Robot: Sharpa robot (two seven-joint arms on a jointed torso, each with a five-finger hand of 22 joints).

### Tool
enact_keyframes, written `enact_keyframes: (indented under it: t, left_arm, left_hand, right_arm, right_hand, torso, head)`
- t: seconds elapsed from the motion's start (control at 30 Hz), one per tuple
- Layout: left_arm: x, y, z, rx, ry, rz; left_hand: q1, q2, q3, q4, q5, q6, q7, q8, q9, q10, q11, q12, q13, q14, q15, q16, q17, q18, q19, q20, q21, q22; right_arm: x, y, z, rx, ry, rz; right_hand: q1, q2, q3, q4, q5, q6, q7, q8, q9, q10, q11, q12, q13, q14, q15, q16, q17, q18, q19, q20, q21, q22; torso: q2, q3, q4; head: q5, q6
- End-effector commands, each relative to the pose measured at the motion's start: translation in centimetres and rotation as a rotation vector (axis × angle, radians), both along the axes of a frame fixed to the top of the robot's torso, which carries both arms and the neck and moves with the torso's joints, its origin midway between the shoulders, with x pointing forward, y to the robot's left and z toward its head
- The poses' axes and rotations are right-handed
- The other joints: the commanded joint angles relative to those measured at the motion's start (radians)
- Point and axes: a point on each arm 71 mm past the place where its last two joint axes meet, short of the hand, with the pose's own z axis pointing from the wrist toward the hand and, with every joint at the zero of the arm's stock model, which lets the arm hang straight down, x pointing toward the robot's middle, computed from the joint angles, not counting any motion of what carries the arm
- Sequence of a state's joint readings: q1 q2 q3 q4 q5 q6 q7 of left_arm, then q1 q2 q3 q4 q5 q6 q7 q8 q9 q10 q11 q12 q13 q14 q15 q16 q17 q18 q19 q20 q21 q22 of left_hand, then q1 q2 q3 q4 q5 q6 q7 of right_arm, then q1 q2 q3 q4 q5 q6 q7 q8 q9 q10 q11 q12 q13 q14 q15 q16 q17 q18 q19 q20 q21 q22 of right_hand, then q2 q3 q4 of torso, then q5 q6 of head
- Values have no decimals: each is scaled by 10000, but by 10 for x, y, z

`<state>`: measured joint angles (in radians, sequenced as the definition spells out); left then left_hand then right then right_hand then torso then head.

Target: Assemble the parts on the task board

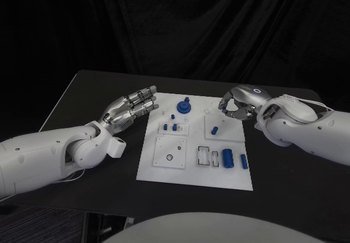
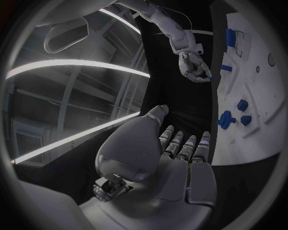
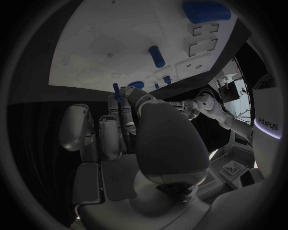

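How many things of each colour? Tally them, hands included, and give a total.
Silver hands, left hand and right hand: 2
White task board: 1
Blue parts: 8, one of them pinched by the right hand
Total: 11

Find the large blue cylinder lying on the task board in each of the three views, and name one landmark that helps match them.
Head view: the large blue cylinder lies on the task board, in its near right part.
Left wrist view: the cylinder lies at the board's far end from this hand.
Right wrist view: the cylinder lies near the board's far edge.
Shared landmark: the rectangular recesses right beside it.
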<state>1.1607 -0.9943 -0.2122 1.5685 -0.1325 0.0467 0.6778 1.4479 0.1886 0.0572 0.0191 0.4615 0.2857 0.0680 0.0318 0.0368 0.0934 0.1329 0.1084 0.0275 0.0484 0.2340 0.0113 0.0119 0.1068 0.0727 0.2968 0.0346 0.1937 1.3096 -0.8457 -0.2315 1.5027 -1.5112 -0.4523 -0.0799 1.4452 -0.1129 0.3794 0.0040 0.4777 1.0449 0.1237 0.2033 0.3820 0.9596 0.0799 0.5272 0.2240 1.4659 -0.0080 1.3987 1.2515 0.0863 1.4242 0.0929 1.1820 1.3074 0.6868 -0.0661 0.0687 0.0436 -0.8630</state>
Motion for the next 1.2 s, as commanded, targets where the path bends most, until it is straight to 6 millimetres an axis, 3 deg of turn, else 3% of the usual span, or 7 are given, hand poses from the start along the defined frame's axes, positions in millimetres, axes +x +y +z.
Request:
enact_keyframes:
  t: [0.03,0.23,0.47,0.7,0.9,1.03,1.2]
  left_arm:
    - [-1,0,6,-671,-702,24]
    - [-2,1,6,-657,-695,44]
    - [-2,-2,7,-742,-783,20]
    - [-2,-6,7,-787,-799,-33]
    - [-3,-7,7,-788,-786,-53]
    - [-2,-7,7,-793,-789,-56]
    - [-2,-8,7,-805,-780,-90]
  left_hand:
    - [-113,2,69,-58,35,-5,107,59,12,-12,43,64,13,-65,-10,13,-10,-68,80,-17,16,-17]
    - [-120,-2,79,-66,33,-6,121,59,12,-12,37,71,14,-78,-16,9,-13,-73,79,-18,14,-24]
    - [-162,8,195,-125,88,187,178,100,40,35,-56,170,30,-53,-93,21,-6,-90,124,-24,27,13]
    - [-173,9,229,-143,122,206,187,103,41,44,-82,193,32,-54,-114,21,-6,-90,133,-27,29,9]
    - [-175,9,234,-145,127,210,190,103,41,40,-84,190,31,-58,-116,20,-7,-90,131,-27,28,3]
    - [-198,24,274,-148,139,264,236,112,47,56,-88,224,34,-44,-99,25,-4,-90,141,-27,30,6]
    - [-220,25,306,-152,138,303,298,118,51,56,-119,238,34,-31,-89,31,-1,-89,153,-27,32,12]
  right_arm:
    - [-10,9,4,208,101,147]
    - [-33,34,8,572,287,979]
    - [-54,65,9,820,592,1917]
    - [-65,91,0,891,945,2564]
    - [-74,109,-13,971,1272,3005]
    - [-75,117,-20,972,1406,3186]
    - [-77,122,-26,1071,1440,3305]
  right_hand:
    - [67,48,2,-66,-71,-81,12,-40,17,274,-194,-15,0,103,-79,28,50,-40,71,-49,123,1533]
    - [70,51,0,-70,-99,-98,12,-51,25,284,-196,-22,-1,113,-82,37,67,-46,84,-51,150,1542]
    - [59,77,-33,-64,-278,-118,10,-70,73,341,-208,-41,0,160,-93,80,137,-72,146,-61,275,1580]
    - [77,84,-47,-80,-379,-129,2,-84,103,366,-220,-57,1,203,-103,130,225,-90,189,-70,362,1605]
    - [112,93,-71,-105,-579,-138,-3,-104,151,384,-228,-91,0,251,-112,175,301,-103,232,-81,428,1623]
    - [141,106,-62,-122,-607,-141,-5,-110,160,394,-231,-95,1,259,-116,184,316,-110,248,-84,462,1633]
    - [165,109,-62,-138,-647,-150,-2,-119,170,398,-230,-102,2,269,-118,193,333,-113,258,-87,480,1638]
  torso:
    - [2,-4,2]
    - [-7,2,2]
    - [4,37,-21]
    - [11,15,-17]
    - [6,-5,35]
    - [4,-2,0]
    - [11,2,5]
  head:
    - [35,-19]
    - [-8,-80]
    - [74,-97]
    - [111,-97]
    - [215,-97]
    - [370,-97]
    - [431,-97]
